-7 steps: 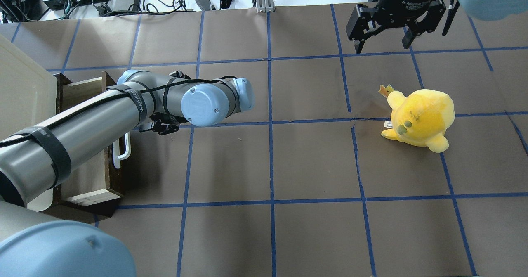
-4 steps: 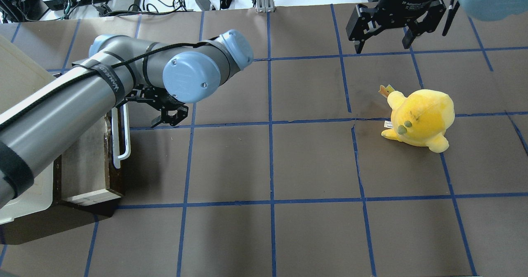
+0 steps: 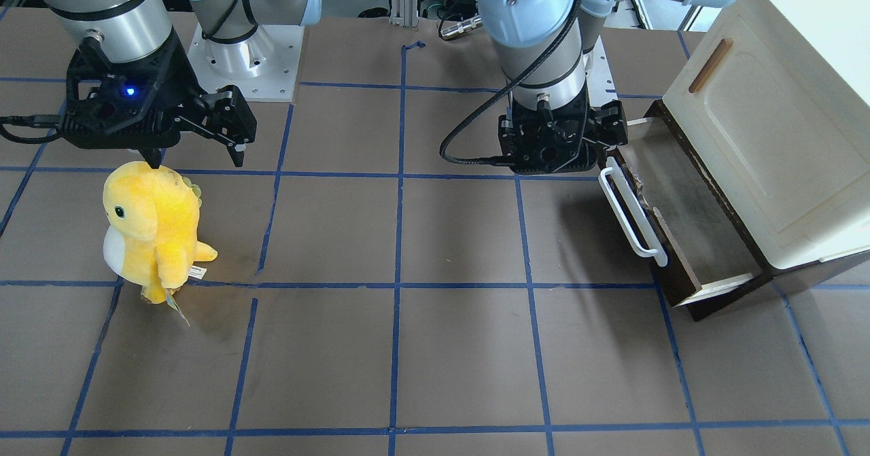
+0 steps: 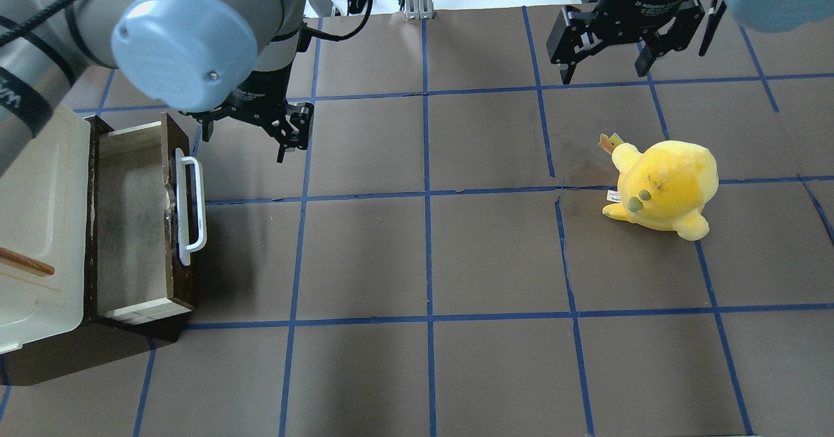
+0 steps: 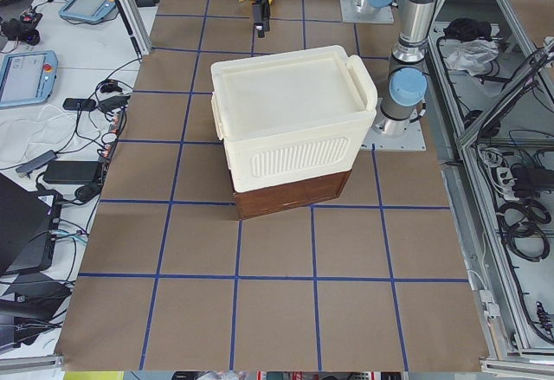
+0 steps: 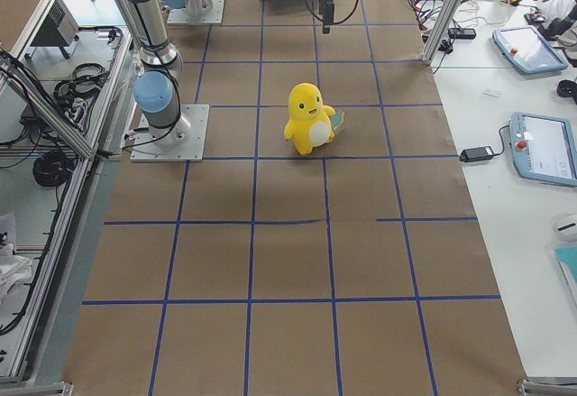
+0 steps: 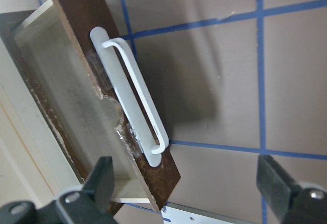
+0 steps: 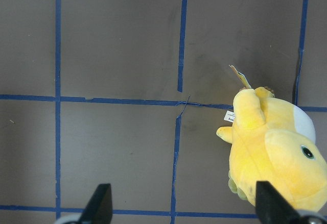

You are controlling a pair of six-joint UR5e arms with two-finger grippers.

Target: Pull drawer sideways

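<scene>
The dark brown drawer (image 4: 133, 228) stands pulled out of the cream cabinet (image 4: 32, 228), its pale inside empty. Its white bar handle (image 4: 191, 206) faces the table's middle. The drawer (image 3: 683, 228) and handle (image 3: 632, 215) also show in the front view, and the handle (image 7: 133, 99) in the left wrist view. My left gripper (image 4: 246, 134) is open and empty, raised above the table just beyond the drawer's far corner, touching nothing; it also shows in the front view (image 3: 557, 164). My right gripper (image 4: 603, 72) is open and empty, far off at the back right.
A yellow plush toy (image 4: 661, 186) stands on the right half of the table, below the right gripper (image 3: 197, 160); it also shows in the right wrist view (image 8: 276, 152). The cabinet door has a small wooden handle (image 3: 710, 65). Blue tape lines grid the brown table.
My left arm has risen and swung away from the drawer handle toward the table's far side. Its gripper stays open. The drawer and the right arm have not moved.
</scene>
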